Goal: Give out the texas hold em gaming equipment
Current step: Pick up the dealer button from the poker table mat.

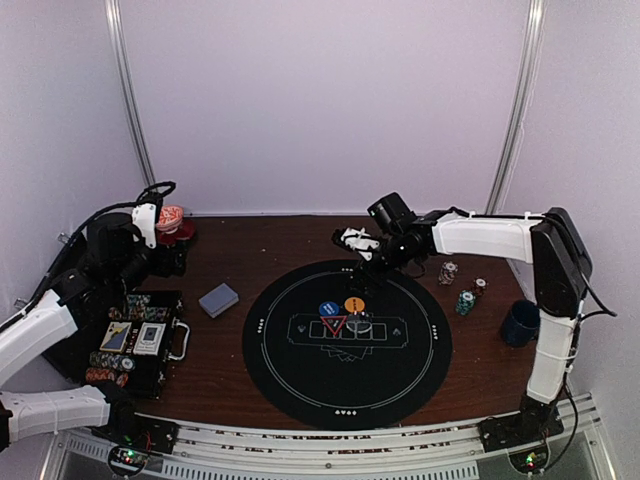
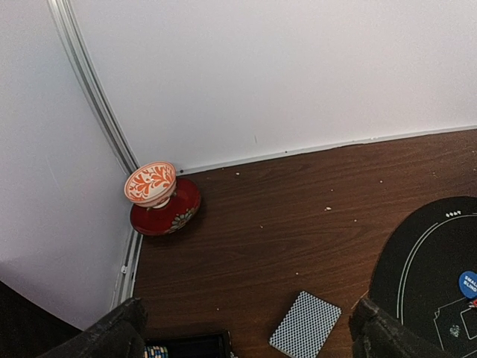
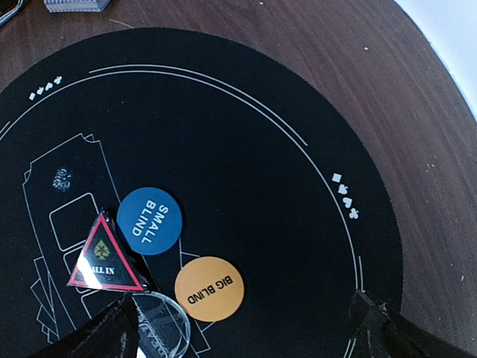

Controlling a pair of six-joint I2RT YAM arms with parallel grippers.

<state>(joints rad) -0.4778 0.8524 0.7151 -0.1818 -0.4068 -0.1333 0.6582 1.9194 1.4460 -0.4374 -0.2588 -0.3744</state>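
Clear round disc (image 3: 162,327), glossy red-edged triangle marker (image 3: 104,259), round black mat (image 3: 261,112)

Matt black cloth-like mat (image 1: 290,372) on smooth brown wood-grain table (image 1: 250,250); glossy red triangle marker (image 3: 104,259).

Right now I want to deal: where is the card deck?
In the top view the card deck lies on bare wood, left of the round black mat, between it and the open chip case.

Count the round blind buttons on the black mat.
2. The blue SMALL BLIND button sits on the mat beside the red triangle marker; the orange BIG BLIND button lies next to it. No others show.
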